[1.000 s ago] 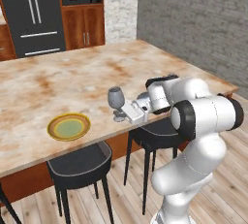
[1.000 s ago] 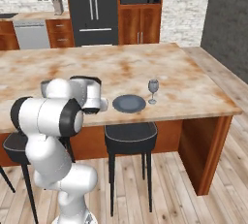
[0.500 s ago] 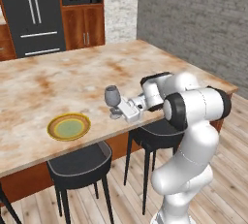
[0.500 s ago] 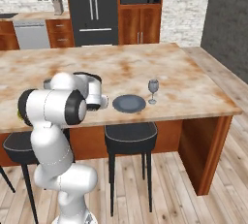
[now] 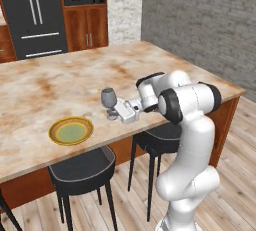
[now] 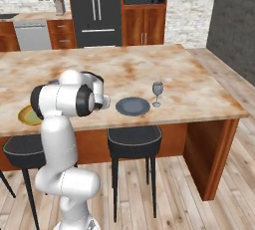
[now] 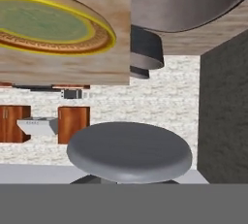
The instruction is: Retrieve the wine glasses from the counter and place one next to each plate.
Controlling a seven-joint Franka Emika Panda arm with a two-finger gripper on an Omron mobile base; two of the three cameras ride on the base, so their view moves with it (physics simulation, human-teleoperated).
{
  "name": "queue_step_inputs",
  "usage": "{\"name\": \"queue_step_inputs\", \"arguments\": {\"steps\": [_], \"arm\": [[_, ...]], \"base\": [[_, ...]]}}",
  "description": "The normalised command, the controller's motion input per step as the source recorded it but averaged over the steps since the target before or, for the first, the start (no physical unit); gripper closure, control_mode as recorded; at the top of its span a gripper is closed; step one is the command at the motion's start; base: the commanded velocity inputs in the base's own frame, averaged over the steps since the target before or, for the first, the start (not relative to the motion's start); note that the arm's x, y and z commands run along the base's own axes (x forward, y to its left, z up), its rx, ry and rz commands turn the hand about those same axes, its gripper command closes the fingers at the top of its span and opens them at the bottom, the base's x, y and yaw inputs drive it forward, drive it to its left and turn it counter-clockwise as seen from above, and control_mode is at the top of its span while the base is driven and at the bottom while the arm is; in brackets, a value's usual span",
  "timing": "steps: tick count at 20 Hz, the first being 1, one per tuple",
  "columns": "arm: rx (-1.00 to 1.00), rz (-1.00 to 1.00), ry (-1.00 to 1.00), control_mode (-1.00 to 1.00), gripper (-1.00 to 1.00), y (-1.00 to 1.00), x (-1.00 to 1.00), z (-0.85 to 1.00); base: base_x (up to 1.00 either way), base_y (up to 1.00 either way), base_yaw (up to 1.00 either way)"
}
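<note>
Left base view: second glass carried over the island toward the yellow-rimmed plate.

Starting at your left, the yellow-rimmed plate [image 5: 71, 130] lies near the island top's [image 5: 55, 82] front edge with no glass beside it, so you can read this as the delivery leg. At its 3 o'clock, near but apart, the wine glass [image 5: 109, 97] stands upright, the gripper [image 5: 116, 112] clamped low on its stem to keep it level. Further right, in the right base view, the grey plate [image 6: 132, 106] already has the other glass [image 6: 157, 89] just beside it at 3 o'clock, so that setting looks finished. Against a second ago, the held glass has slid leftward, closer to the yellow-rimmed plate, and the forearm has swung with it.
</note>
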Motion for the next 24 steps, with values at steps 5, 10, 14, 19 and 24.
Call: {"name": "queue_step_inputs", "arguments": {"steps": [5, 10, 14, 19, 24], "arm": [[0.0, 0.0, -0.02, -1.0, 1.0, 0.0, 0.17, -0.38], [0.0, 0.0, -0.01, -1.0, 1.0, 0.01, 0.15, -0.36], [0.0, 0.0, -0.01, -1.0, 1.0, 0.09, 0.33, -0.33], [0.0, 0.0, -0.02, -1.0, 1.0, 0.26, 0.37, -0.34], [-0.03, 0.0, -0.01, -1.0, 1.0, 0.15, 0.43, -0.38]], "base": [[0.0, 0.0, 0.0], [0.0, 0.0, 0.0], [0.0, 0.0, 0.0], [0.0, 0.0, 0.0], [0.0, 0.0, 0.0]]}}
